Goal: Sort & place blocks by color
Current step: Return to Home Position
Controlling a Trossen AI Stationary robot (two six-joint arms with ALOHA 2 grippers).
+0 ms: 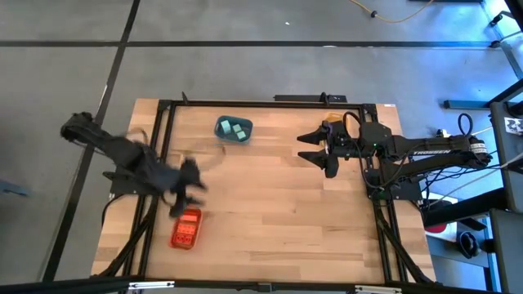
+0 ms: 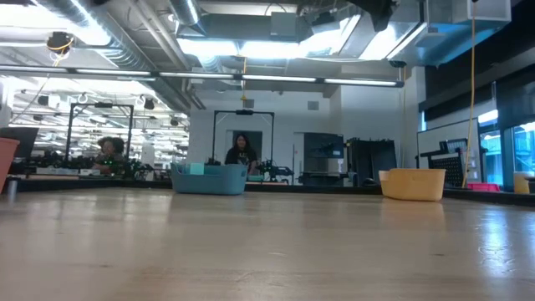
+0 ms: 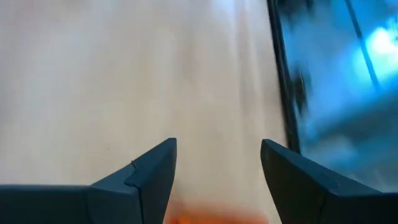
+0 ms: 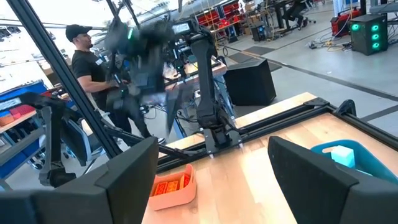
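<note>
Blocks [image 1: 185, 231] all appear to be binned: I see none loose on the table [image 1: 278, 212]. The teal blocks [image 1: 236, 129] lie in the blue tray [image 1: 219, 129] at the far middle, and the orange-red blocks [image 4: 169, 185] fill the orange tray [image 4: 177, 198] near the front left. I judge the sorting done, so the step in hand is only to bring the arms home.

My left gripper [image 3: 217, 146] hangs high, just beside the orange tray's far end, with its jaws released and nothing between them. To do this well I would keep this height, so the fingers pass above the tray's rim, and swing back towards the left edge with the jaws left apart. A low sideways sweep could drag the tray and spill it.

My right gripper [image 4: 213, 155] waits at the far right of the table, also spread wide and holding nothing. In the high view it partly covers the yellow tray [image 2: 412, 184], so I would draw it back without dipping.

I count three trays: one blue, one orange, one yellow. There are at least two teal blocks. The orange-red ones sit too close together for me to separate. I see no purple block, since the low view shows only the yellow tray's wall. At least two people are beyond the table.
</note>
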